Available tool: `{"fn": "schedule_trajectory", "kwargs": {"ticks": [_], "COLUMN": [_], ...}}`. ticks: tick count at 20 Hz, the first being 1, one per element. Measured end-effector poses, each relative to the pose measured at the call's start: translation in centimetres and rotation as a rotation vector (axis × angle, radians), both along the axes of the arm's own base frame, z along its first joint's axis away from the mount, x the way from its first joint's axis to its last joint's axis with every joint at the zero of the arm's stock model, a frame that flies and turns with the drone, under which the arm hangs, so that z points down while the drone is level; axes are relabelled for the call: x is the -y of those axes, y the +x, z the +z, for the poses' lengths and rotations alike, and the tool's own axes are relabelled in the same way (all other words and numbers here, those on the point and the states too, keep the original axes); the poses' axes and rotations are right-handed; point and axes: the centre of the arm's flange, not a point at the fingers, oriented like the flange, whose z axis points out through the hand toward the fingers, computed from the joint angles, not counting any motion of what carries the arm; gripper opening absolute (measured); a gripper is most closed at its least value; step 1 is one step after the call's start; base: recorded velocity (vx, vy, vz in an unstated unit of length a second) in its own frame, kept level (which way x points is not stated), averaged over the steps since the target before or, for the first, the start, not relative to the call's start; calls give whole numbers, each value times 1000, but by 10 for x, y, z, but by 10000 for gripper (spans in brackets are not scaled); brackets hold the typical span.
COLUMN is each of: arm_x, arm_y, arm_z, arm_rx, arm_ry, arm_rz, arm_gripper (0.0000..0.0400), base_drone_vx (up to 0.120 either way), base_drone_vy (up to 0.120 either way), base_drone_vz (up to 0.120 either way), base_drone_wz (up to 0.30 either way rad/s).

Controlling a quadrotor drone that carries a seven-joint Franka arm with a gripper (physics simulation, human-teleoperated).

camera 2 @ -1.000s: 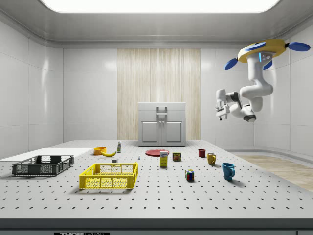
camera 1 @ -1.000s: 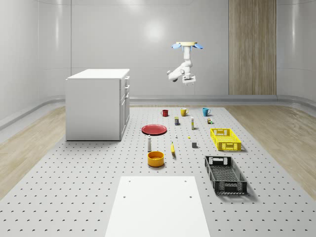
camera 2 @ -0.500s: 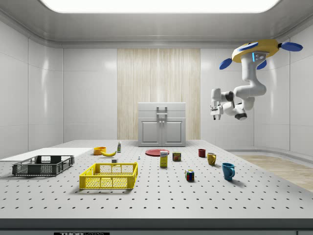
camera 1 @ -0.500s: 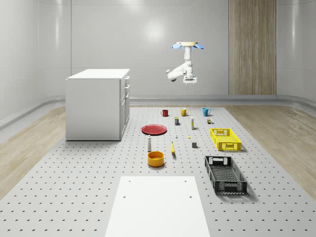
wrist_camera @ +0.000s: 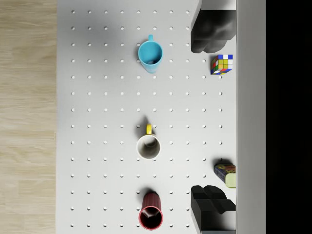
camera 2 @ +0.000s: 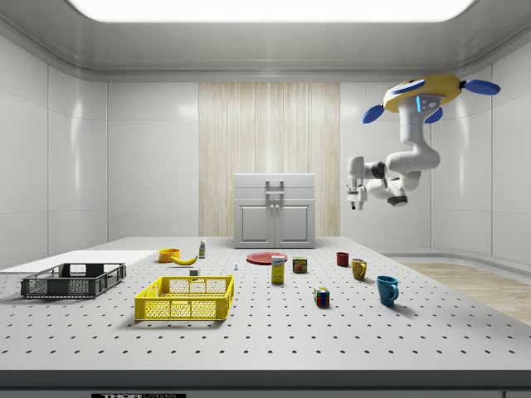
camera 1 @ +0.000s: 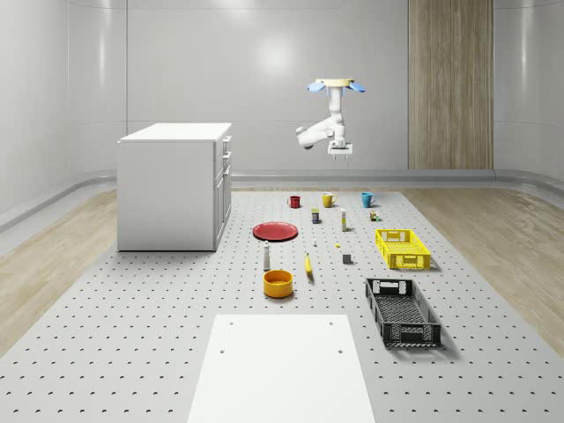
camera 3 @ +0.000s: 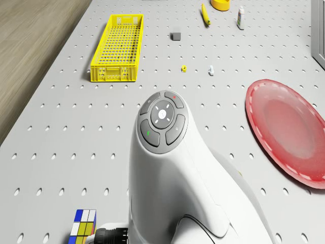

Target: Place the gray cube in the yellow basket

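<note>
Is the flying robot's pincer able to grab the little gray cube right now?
Probably not yet. The pincer hangs high in the air, with the drone hovering over the mugs' end of the table; the gray cube sits far below, beside the yellow basket. Nothing blocks the cube.

I see a bright and even light in the room, and it comes from a long ceiling panel (camera 2: 270, 8) that is almost pure white in the side view, with a soft pale reflection on the far wall (camera 1: 278, 57) in the whole-scene view. The shadows are small and soft: a short dark one lies beside the black crate (camera 1: 402, 310), and in the wrist view each mug, like the blue mug (wrist_camera: 150, 52), has only a faint gray shadow on the table (wrist_camera: 97, 122). The red plate (camera 3: 289, 129) shows a mild pale sheen, and I notice no blur and no bending at the edges.
</note>
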Motion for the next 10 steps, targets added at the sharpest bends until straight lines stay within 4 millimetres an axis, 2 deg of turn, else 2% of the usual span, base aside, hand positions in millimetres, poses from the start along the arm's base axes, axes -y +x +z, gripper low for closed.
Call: {"fn": "schedule_trajectory", "kwargs": {"ticks": [10], "arm_x": [0], "arm_y": [0], "arm_z": [0], "arm_rx": [0], "arm_ry": [-2], "arm_rz": [0], "arm_gripper": [400], "base_drone_vx": [120], "base_drone_vy": [0], "base_drone_vz": [-120], "base_drone_wz": [0]}}
